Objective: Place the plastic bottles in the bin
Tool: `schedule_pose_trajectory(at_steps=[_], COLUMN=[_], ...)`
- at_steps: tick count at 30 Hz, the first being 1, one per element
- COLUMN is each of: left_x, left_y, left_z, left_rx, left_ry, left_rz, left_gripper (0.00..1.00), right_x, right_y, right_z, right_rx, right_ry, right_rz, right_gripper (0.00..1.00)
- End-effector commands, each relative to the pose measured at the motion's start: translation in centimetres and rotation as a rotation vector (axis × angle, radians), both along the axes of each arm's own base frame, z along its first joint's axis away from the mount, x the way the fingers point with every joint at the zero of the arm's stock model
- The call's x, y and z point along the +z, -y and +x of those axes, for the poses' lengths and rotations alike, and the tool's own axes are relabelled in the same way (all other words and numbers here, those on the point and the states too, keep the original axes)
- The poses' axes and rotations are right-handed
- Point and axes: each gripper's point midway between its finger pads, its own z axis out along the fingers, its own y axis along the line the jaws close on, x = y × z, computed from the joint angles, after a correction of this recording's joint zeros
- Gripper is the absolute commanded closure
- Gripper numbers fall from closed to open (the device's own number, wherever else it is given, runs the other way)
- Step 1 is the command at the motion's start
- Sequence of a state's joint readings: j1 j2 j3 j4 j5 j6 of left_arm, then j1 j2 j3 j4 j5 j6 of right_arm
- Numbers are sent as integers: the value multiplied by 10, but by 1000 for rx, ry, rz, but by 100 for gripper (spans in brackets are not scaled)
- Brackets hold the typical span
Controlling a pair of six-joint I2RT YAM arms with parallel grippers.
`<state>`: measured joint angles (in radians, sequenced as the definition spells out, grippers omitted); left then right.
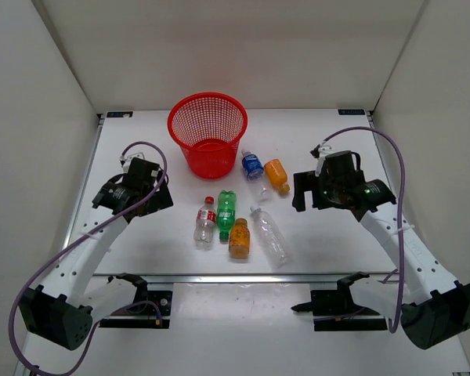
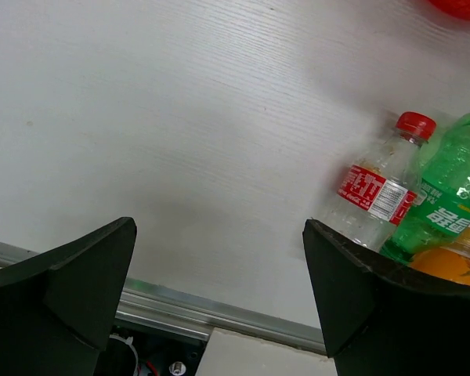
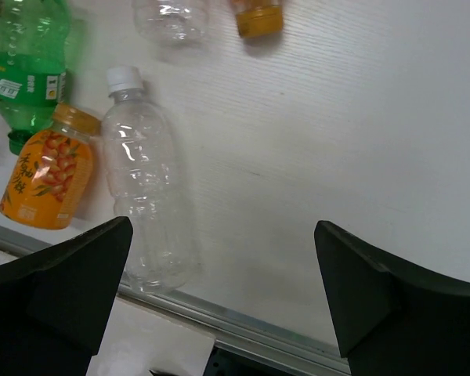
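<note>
We count 6 plastic bottles on the bench and none in the bin, which stands at the far side and looks empty through its mesh. By our reading no part of the job is done and all 6 placements are left.

4 bottles lie in a near cluster: the red-labelled bottle touching the green bottle, the near orange bottle just beside them, then the plain clear bottle. 2 lie just beside the bin: the blue-labelled bottle and the far orange bottle.

The left hand is spread wide with only bare bench between its jaws, and the red-labelled bottle is off to its right. The right hand is equally wide and holds nothing, with the plain clear bottle near its left jaw.
</note>
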<state>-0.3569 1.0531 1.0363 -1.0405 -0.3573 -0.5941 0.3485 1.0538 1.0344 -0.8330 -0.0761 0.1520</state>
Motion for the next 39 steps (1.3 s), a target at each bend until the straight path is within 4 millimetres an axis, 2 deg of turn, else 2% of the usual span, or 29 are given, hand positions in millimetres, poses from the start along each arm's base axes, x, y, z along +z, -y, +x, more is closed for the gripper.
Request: schedule_pose_trajectory(at_steps=[1,4,6,7,9,12,13,14,19,26,28,30,34,35,37,38,39], left_x=[6,-1,-3,-4,-4,-7,-6,-9,-15,-19,-22,-25,-24,-25,-25,-25,-25], left_y=[13,19,20,17,12,9,14,15,8,17,20,20,16,13,12,12,12], left_z=[7,6,4,2,-1,-7,-9,-13,-20,-20,-19,-21,-21,-21,-21,-19,-18], left_rx=[-56,-82,-89,-85,-81,-88,-105,-114,-94,-118,-122,-121,-115,-108,-106,-103,-105], left_ry=[25,12,13,12,3,-13,-7,-3,0,-5,0,-8,-5,-6,-6,1,3], left_rz=[-26,-57,-56,-42,-13,-10,-23,-33,-53,-79,-101,-109,-102,-87,-85,-88,-92], left_gripper=[2,1,1,1,1,1,2,1,1,2,2,1,2,2,1,1,1], right_x=[8,1,-11,-21,-29,-44,-53,-53,-78,-105,-118,-132,-144,-144,-140,-132,-126], right_y=[-14,-42,-56,-54,-69,-80,-82,-84,-94,-103,-104,-101,-102,-102,-99,-97,-94], right_z=[7,-7,-18,-21,-31,-38,-43,-42,-53,-52,-52,-53,-47,-46,-47,-43,-44], right_rx=[42,152,209,205,275,315,330,332,383,419,416,401,377,377,373,355,353], right_ry=[38,18,12,-2,-6,-28,-54,-50,-38,-31,-39,-57,-75,-76,-72,-47,-44], right_rz=[0,49,26,-1,1,24,24,35,-1,-10,-38,-62,-56,-57,-77,-76,-70], right_gripper=[0,1,1,0,1,1,1,1,1,4,5,9,21,31,41,53,60])
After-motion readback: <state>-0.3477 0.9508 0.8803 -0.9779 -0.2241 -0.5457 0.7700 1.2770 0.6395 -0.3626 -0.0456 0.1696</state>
